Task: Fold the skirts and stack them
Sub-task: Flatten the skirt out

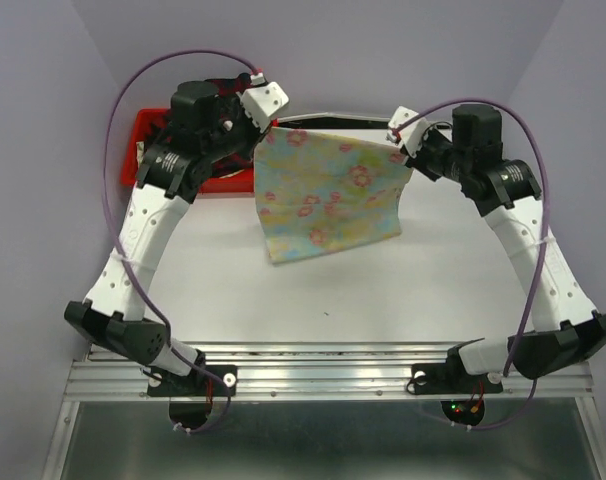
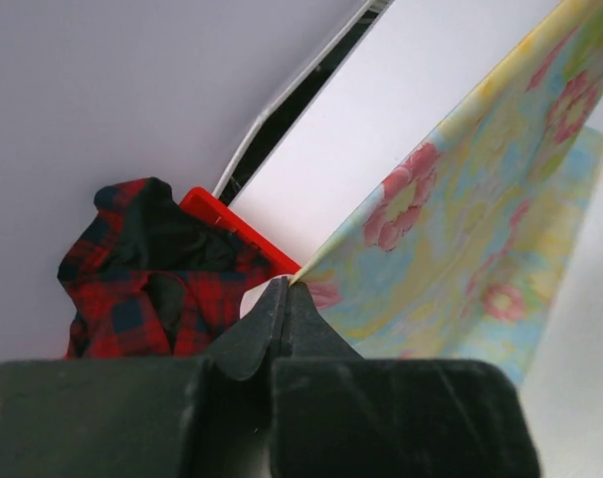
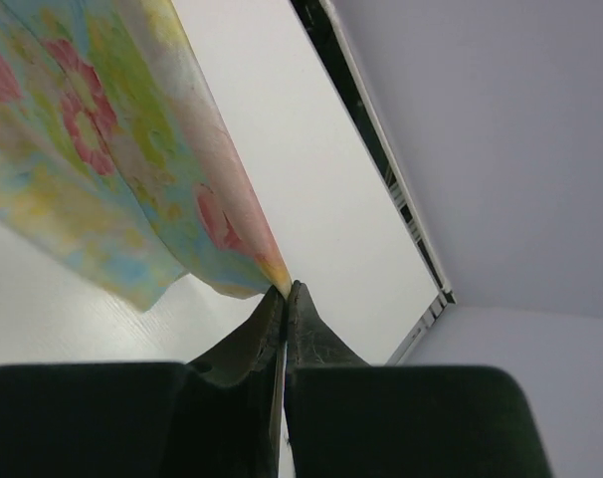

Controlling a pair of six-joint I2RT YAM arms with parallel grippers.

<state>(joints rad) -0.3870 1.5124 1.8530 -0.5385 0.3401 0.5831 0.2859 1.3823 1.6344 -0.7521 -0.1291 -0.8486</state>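
Top external view, starting at the far left: a red tray [image 1: 144, 128] sits at the back of the desk [image 1: 383, 300], close to the wall and only partly in sight. The left wrist view shows the plaid skirt [image 2: 132, 269], dark red and black, bunched in a loose heap on that tray, with one red corner of the tray showing beside it.

Just right of the tray, the left tool [image 1: 270, 126] is raised above the desk. Its jaws are pressed together on the upper left corner of the floral skirt [image 1: 328, 195], with a thin point of cloth pinched at the very tips.

The floral skirt, pastel yellow and light blue with pink flowers, hangs spread between the two tools over the middle of the desk. Its top edge is drawn fairly straight from one tool to the other, and its lower edge slants. Whether the hem touches the desk cannot be told.

At the right, the right tool [image 1: 399, 150] clamps the skirt's upper right corner, jaws together on the cloth at their tips.
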